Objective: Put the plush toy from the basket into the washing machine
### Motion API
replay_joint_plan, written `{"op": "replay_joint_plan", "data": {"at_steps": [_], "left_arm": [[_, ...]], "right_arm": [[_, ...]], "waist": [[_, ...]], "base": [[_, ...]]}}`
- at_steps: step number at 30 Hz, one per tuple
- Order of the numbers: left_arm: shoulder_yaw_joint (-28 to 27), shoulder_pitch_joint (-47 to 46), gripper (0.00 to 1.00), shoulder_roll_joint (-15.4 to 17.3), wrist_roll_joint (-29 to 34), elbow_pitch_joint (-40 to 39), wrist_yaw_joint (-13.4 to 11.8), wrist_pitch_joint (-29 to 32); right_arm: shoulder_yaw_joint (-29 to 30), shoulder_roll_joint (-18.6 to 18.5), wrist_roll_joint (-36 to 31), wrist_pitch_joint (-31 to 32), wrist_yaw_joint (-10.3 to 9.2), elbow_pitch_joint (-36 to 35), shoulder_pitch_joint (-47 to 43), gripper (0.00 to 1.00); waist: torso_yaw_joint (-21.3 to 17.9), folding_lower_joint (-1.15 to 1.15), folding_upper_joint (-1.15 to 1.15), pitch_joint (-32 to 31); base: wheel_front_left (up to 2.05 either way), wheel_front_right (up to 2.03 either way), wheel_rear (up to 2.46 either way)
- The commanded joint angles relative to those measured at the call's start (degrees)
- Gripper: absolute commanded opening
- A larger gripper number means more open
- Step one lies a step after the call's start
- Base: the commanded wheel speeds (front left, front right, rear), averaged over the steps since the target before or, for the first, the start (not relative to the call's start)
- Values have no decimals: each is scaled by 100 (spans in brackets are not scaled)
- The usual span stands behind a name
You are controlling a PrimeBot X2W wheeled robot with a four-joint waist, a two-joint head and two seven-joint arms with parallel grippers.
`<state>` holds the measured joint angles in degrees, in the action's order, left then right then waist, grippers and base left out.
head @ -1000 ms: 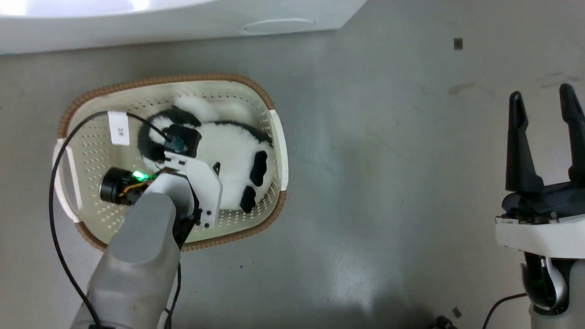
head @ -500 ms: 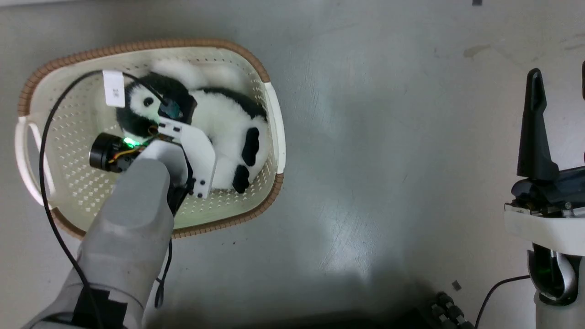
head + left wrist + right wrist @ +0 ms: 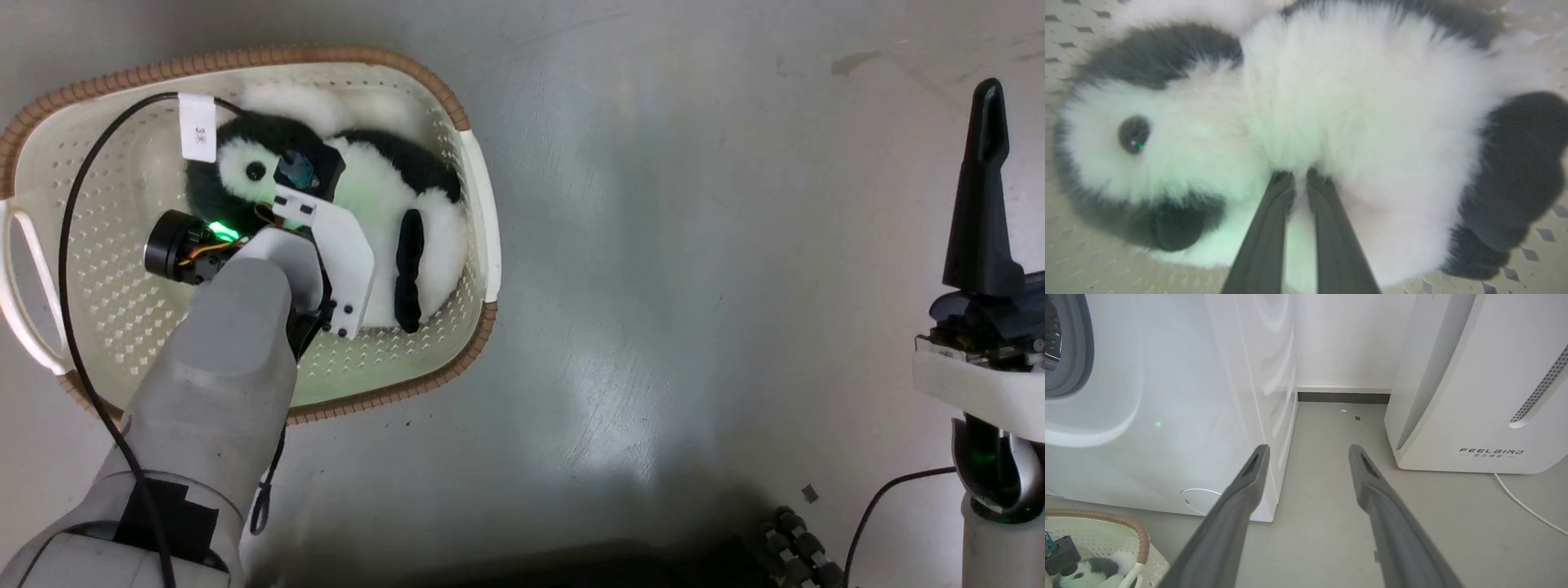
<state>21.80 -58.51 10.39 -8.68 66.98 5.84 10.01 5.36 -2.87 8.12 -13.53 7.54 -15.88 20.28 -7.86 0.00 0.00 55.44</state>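
- left wrist view: the left gripper [image 3: 1299, 181] has its two fingers drawn almost together, nipping a tuft of white fur on the plush toy [image 3: 1363, 102] where head meets body. the toy's long axis runs crosswise to the fingers, with face and eye to their left and a black limb to their right. it lies on the perforated floor of the basket [image 3: 1069, 265].
- right wrist view: the right gripper [image 3: 1308, 451] is spread wide and holds nothing. the washing machine [image 3: 1167, 416] stands left of its fingers, with the grey door seal [image 3: 1073, 363] at the far upper left. the white slanted appliance [image 3: 1453, 375] to their right reads "feelbird"; a smaller line beneath is too fine to read. the basket's brown rim sits low left, near the machine's foot.
- head view: the toy lies directly beneath the left wrist, inside the basket; the right gripper is well apart from it. a white tag [image 3: 197, 126] on the black cable [image 3: 69, 245] bears a mark starting with "3"; the rest is too small to read.
- judgement: the left arm is the nearer one and has the toy, but the coming move looks like opening the fingers again, with the toy still in the basket. a pinch on fur alone may slip.
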Motion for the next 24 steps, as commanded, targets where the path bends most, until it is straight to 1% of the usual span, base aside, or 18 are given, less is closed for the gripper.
{"op": "replay_joint_plan", "data": {"at_steps": [1, 8, 12, 16, 24], "left_arm": [[75, -46, 0, 97, -9, 261, 11, -6], [270, -138, 0, 78, -168, 673, 104, -271], [310, 114, 0, -2, -270, 697, 135, -478], [346, 403, 0, -117, -378, 697, 152, -830], [620, 907, 0, -384, -498, 661, 163, -1559]], "right_arm": [[6, 0, -5, -59, -5, -14, 122, 100], [-21, 0, -32, -142, -5, 156, 66, 100], [-20, 0, -68, -147, -5, 319, -75, 100], [-7, 0, -132, -147, -5, 468, -285, 100], [20, 0, -294, -147, -5, 694, -730, 100]], "waist": [[-14, 0, 0, -69], [0, 0, 0, -558], [59, 0, 0, -1109], [166, 0, 0, -1652], [516, 0, 0, -2647]], "base": [[0, 0, 0], [0, 0, 0], [0, 0, 0], [0, 0, 0], [0, 0, 0]]}}
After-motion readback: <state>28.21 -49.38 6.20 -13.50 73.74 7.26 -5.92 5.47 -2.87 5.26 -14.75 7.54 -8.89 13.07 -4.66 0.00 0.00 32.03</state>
